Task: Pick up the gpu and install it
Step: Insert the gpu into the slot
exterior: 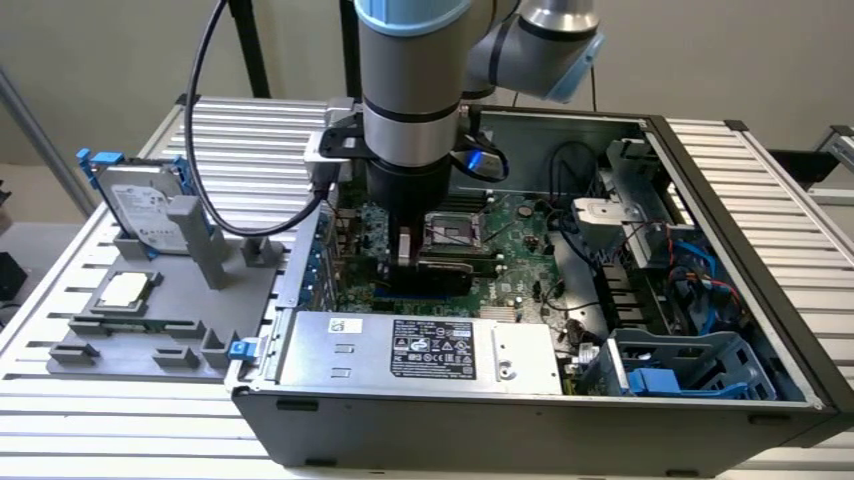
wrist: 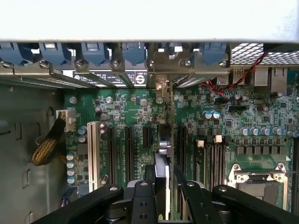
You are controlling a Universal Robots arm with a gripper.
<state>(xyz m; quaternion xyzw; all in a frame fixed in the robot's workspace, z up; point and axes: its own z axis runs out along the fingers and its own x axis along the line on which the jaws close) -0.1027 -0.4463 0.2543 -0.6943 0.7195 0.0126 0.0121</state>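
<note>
Gripper point(wrist: 161, 198): black fingers point(wrist: 140, 200) closed narrow on the gpu, held edge-on.
Gpu point(wrist: 163, 154): upright over the motherboard point(wrist: 135, 107) slots, its bracket toward the case point(exterior: 747, 200) rear edge; whether it touches a slot cannot be told.
Risk: card off the slot line would jam or bend when pressed; bracket may catch the rear slot frame; a tilted grip would seat one end only.
Arm point(exterior: 414, 100): vertical, wrist reaching straight down into the open case, near its rear wall.
Tray point(exterior: 147, 330): hard drive point(exterior: 140, 210) and CPU point(exterior: 123, 290) untouched.

Green motherboard point(wrist: 140, 112) ran under black slots, one white slot point(wrist: 92, 149) beside them; blue clips point(wrist: 96, 51) lined the rear, and the gripper point(wrist: 163, 193) was black.
</note>
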